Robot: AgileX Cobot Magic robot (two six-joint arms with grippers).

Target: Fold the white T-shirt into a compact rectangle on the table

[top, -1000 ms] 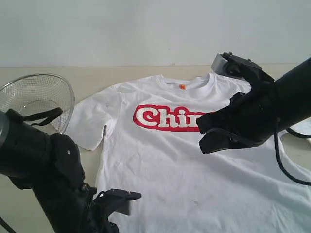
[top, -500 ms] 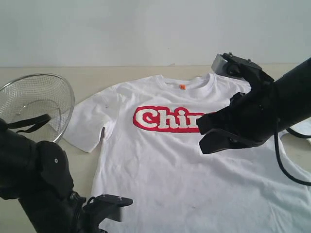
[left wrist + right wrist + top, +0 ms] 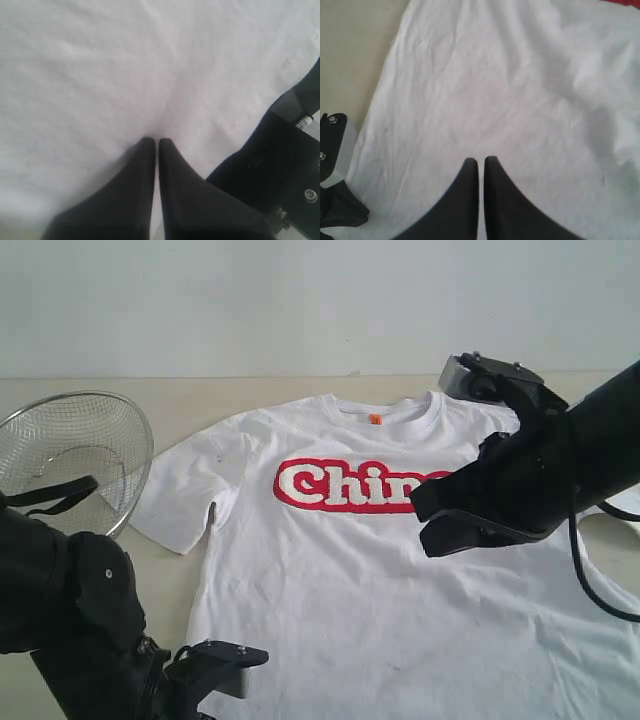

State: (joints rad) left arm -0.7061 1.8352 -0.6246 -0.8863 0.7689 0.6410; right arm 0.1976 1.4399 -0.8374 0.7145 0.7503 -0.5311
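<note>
The white T-shirt [image 3: 330, 580] lies spread flat, chest up, on the table [image 3: 200, 395], collar at the far side with a small orange tag [image 3: 376, 419]. Its red-and-white lettering [image 3: 340, 485] is partly hidden by the right arm. A wire basket [image 3: 75, 445] stands just beside one sleeve. The left gripper [image 3: 156, 142] is at the near hem, its jaws closed with the tips against the cloth; whether any fabric is pinched cannot be told. The right gripper [image 3: 481, 161] hangs above the shirt's middle, jaws together and holding nothing.
</note>
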